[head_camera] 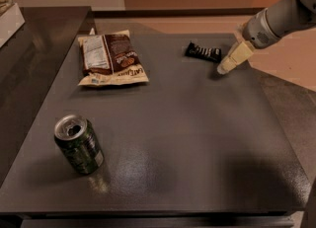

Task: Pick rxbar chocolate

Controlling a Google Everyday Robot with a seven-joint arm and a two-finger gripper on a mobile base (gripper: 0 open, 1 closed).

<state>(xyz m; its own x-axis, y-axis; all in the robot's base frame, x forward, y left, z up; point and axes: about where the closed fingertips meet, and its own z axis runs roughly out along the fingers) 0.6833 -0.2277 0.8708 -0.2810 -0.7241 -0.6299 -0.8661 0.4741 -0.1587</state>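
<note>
The rxbar chocolate is a small flat black bar with white lettering, lying flat near the far right edge of the grey table. My gripper comes in from the upper right on a grey arm. Its cream-coloured fingers point down and left, with the tips just right of the bar's right end and close to the table top. Nothing is held in the gripper.
A brown-and-white snack bag lies flat at the far left of the table. A green can stands upright at the near left, opened on top. A dark counter runs along the left side.
</note>
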